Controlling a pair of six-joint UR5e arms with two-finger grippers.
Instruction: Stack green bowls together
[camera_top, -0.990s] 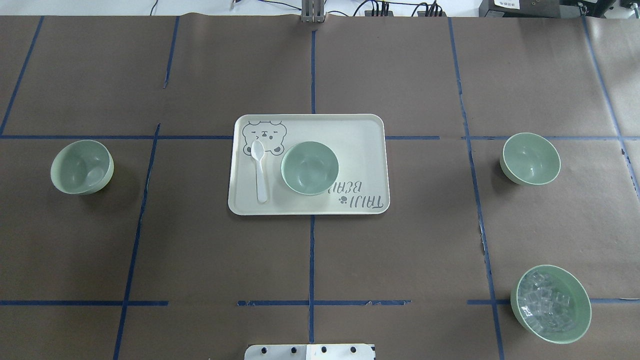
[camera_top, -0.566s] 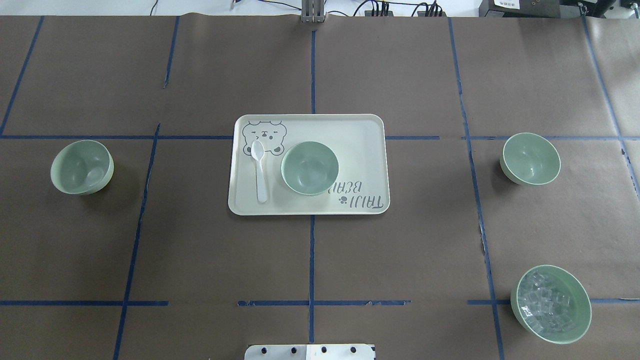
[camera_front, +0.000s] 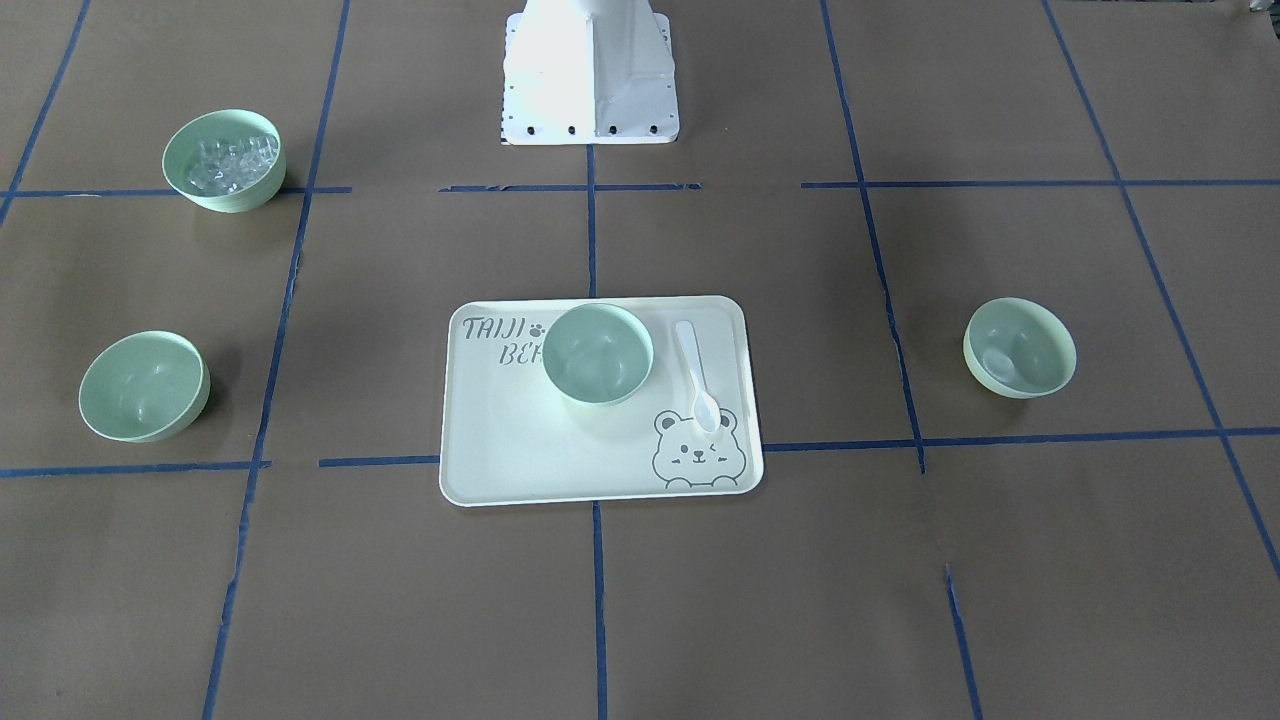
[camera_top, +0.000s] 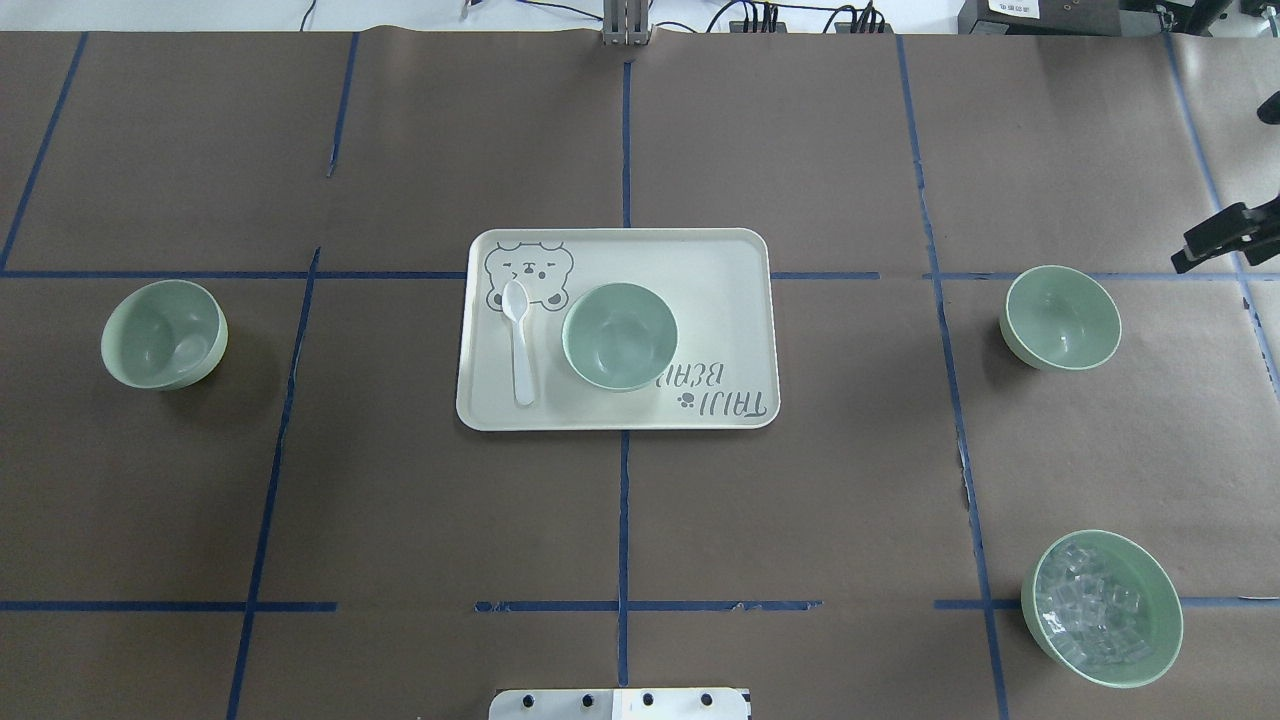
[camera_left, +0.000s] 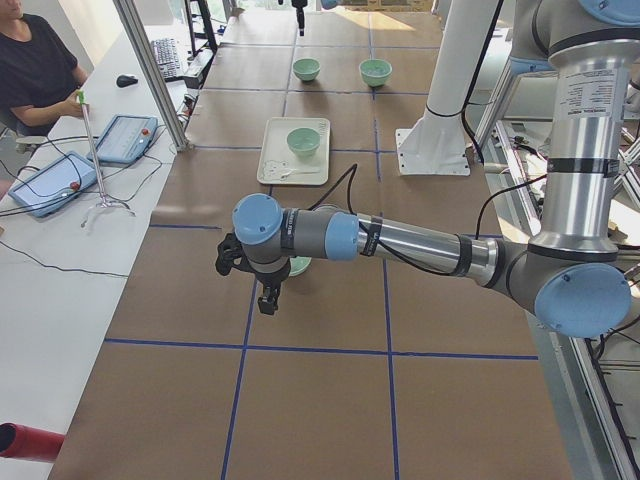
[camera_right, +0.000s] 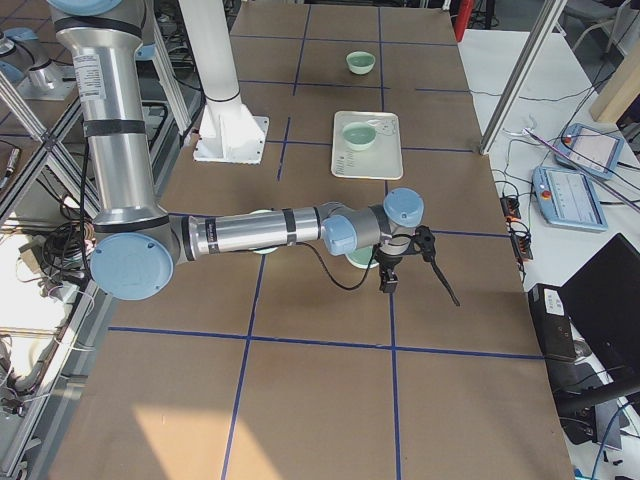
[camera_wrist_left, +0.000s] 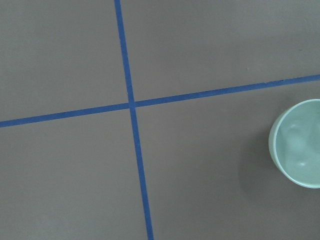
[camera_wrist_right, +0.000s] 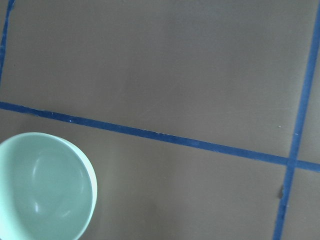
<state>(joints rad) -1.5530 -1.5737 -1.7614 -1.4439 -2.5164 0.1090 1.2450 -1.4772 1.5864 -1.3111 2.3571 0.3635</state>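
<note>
Three plain green bowls stand apart. One is on the table's left, one on the bear-print tray, one on the right. My right gripper pokes in at the overhead view's right edge, beyond and to the right of the right bowl; only part of it shows, so I cannot tell whether it is open. My left gripper shows only in the exterior left view, hovering beside the left bowl; I cannot tell its state. No gripper touches a bowl.
A green bowl of clear cubes stands at the near right. The pale tray in the middle also carries a white spoon. The foot of a white post is at the near edge. Brown paper with blue tape lines covers the table.
The right gripper has come into the overhead view at the right edge. The bowls, tray and spoon have not moved.
</note>
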